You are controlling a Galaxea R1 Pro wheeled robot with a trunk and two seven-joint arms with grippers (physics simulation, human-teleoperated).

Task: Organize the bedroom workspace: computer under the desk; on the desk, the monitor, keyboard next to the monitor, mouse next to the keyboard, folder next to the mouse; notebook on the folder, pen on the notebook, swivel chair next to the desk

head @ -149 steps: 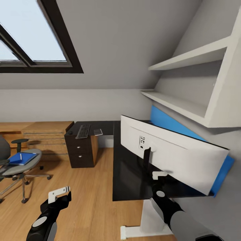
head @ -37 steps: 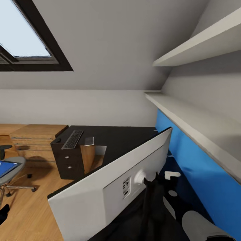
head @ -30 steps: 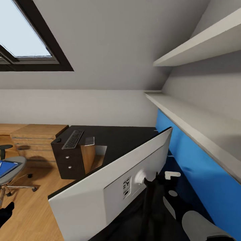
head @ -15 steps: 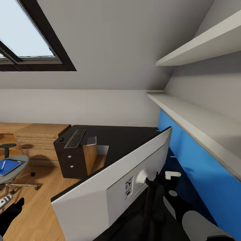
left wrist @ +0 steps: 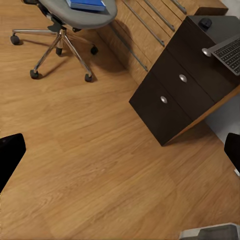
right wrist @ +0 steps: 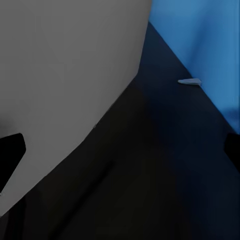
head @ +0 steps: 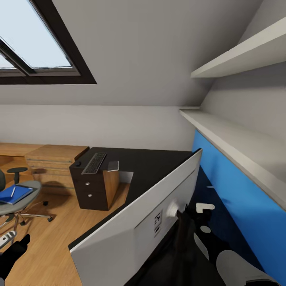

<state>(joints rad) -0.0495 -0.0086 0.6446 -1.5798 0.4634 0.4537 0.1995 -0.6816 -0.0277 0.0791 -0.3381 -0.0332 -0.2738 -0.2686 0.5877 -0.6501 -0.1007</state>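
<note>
On the long glossy black desk [head: 147, 167], you see the wide flat monitor [head: 135, 230] from its pale grey back, its lower part cut off by the frame edge. Your right gripper [head: 190, 212] sits right at the monitor's black foot; it has no hold of the foot, since the fingers are spread wide with nothing between them. At the desk's far end lie the slim black keyboard [head: 94, 163] and the small black mouse [head: 78, 163]. Beside the desk, the grey swivel chair [head: 18, 196] carries the bright-blue folder [head: 15, 194] with a thin pale pen [head: 13, 192]. Your left gripper [left wrist: 120, 150] hangs spread wide over bare wood floor [left wrist: 90, 165], holding nothing.
</note>
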